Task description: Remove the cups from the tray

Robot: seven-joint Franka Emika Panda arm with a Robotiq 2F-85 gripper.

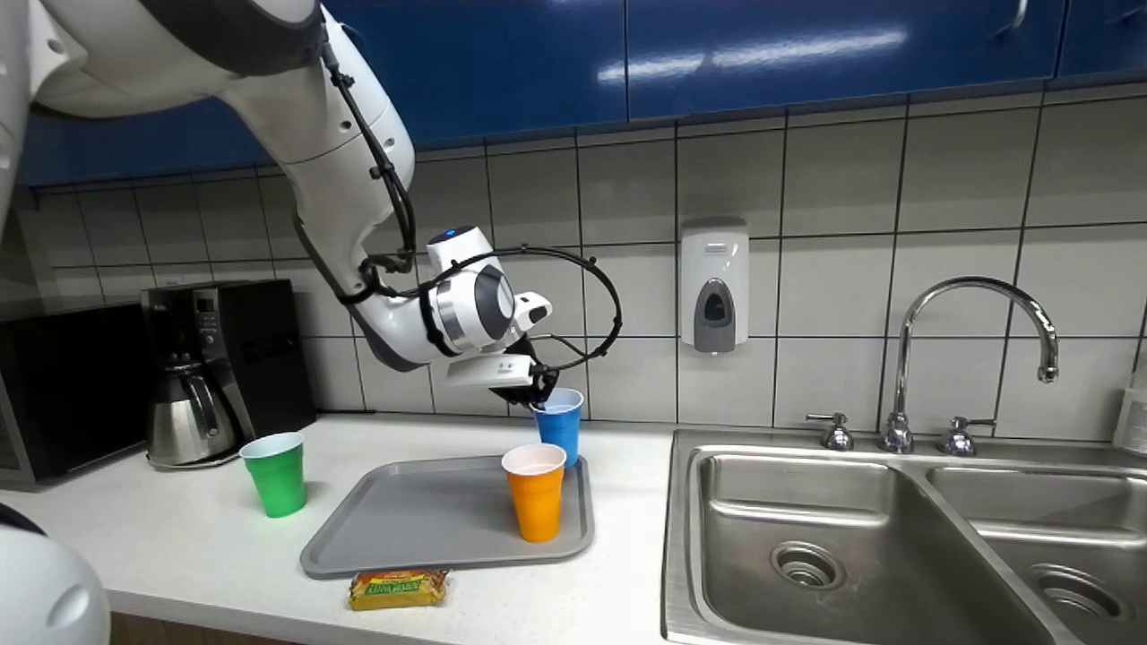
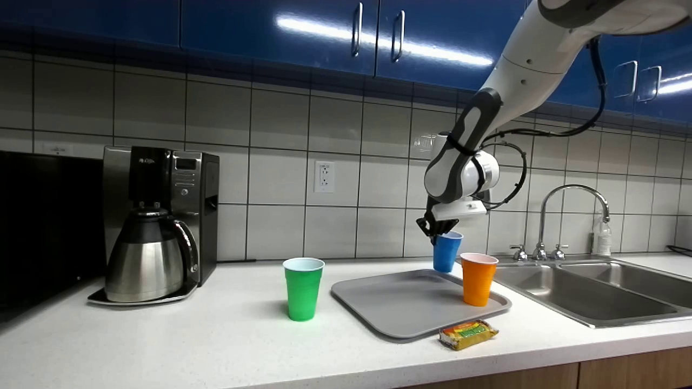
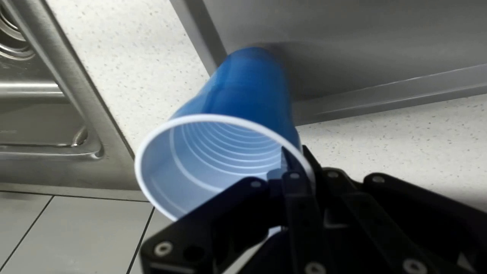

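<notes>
On the counter [image 1: 197,555], seen in an exterior view: green cup [image 1: 276,479] upright, off the tray [image 1: 421,515] and apart from it. Counted as done. Next, orange cup [image 1: 537,497]: upright on the tray, near a short side, nothing holding it. Then blue cup [image 1: 561,430]: at a far corner of the tray. Tally, by my reading: one of three cups off, two to go.

Also in an exterior view: green cup stands between the coffee pot [image 2: 146,265] and the tray. A snack bar [image 2: 468,336] lies on the counter by the tray's front edge; not part of the count. Blue cup leans slightly; whether its base rests on the tray or hangs just above it, cannot tell.

Wrist view: end effector [image 3: 294,152] clamped on the blue cup's wall at the rim, one finger inside the mouth, one outside. Base appears over the tray's corner, within its raised edge. Judged mid-step: blue cup gripped, not yet clear of the tray. Left to do: carry it past the edge, set it down, let go; then the orange cup, from grasp to release.
</notes>
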